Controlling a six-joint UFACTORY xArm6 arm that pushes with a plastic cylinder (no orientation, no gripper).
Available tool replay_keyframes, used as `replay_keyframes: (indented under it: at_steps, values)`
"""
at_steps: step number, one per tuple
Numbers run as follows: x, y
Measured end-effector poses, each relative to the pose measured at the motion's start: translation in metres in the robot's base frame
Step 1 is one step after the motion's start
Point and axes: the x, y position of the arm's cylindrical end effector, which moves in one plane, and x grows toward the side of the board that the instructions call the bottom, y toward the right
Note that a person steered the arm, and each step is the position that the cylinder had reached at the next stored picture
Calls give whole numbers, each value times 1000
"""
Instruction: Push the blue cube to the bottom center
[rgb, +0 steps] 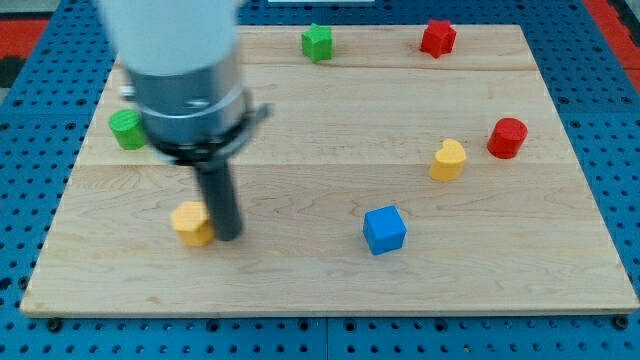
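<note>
**A:** Where is the blue cube (384, 229) now?

**B:** On the wooden tabletop (320, 290), already in its lower half, a little to the view's right of the middle. It has only a short way to go, down and slightly towards the view's left.

**A:** And my tip (229, 237)?

**B:** Well to the view's left of the blue cube, and just beside a yellow block (192, 223) that it seems to touch. The tool is a plain rod with nothing to spread or pinch, and it holds nothing.

**A:** How do I push well, then?

**B:** I judge the tip should leave the yellow block alone, circle to the top-right side of the blue cube, and press on the middle of that face so the cube slides instead of spinning. The yellow heart-like block (448, 159) and the red cylinder (507, 137) sit up and to the right of the blue cube, so keep the approach close to it.
</note>
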Motion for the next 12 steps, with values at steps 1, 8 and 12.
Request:
replay_keyframes:
  at_steps: [1, 8, 12]
  values:
    - [-23, -56]
    - [-15, 192]
    - [9, 96]
